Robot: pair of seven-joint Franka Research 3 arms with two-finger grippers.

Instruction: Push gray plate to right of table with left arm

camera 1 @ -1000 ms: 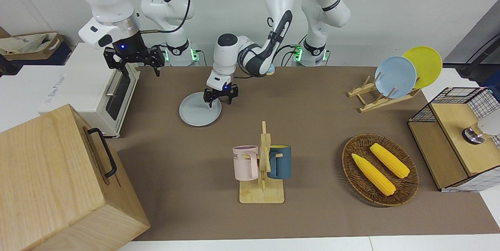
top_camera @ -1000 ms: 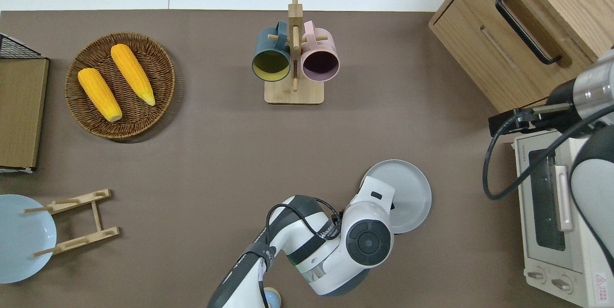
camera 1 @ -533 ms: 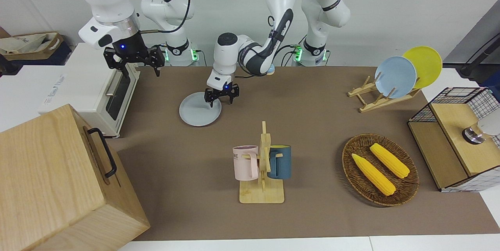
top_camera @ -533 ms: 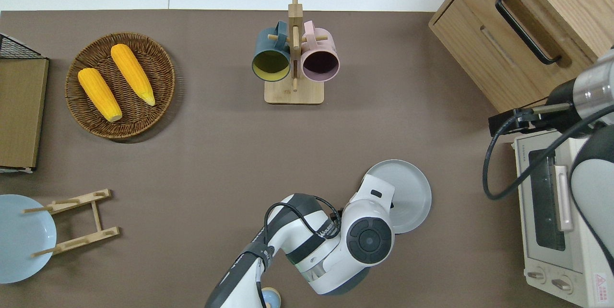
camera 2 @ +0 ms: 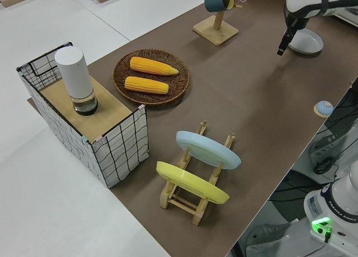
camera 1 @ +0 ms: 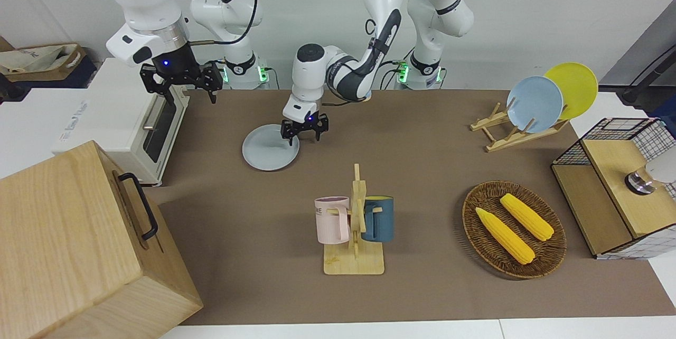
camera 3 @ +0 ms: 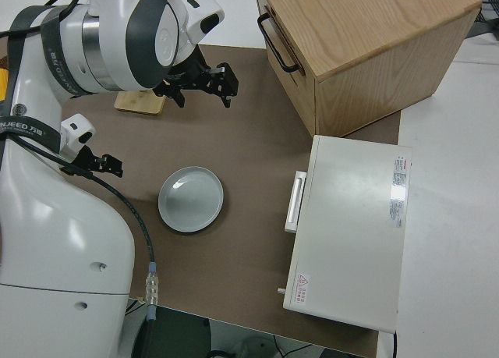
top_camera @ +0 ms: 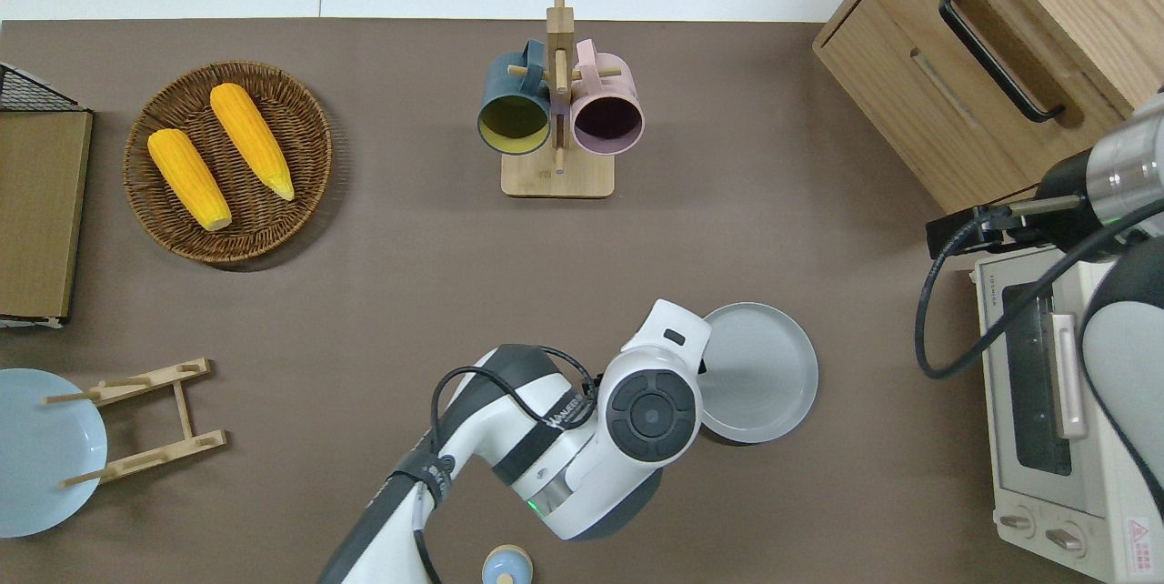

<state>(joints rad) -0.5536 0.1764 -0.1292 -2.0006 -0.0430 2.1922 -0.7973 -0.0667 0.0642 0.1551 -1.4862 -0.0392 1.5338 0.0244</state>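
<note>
your left tool, fingers apart and holding nothing, is backing off the gray plate; the plate is staying put, so the push looks finished.

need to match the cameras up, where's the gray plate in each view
Front view: gray plate, upper middle, between the toaster oven and the mug rack.
Overhead view: plate, lower part, beside the oven.
Left side view: plate, top corner, partly covered by the left arm.
Right side view: plate, centre, beside the oven.
Shared landmark: the toaster oven, only its edge showing in the left side view.
</note>
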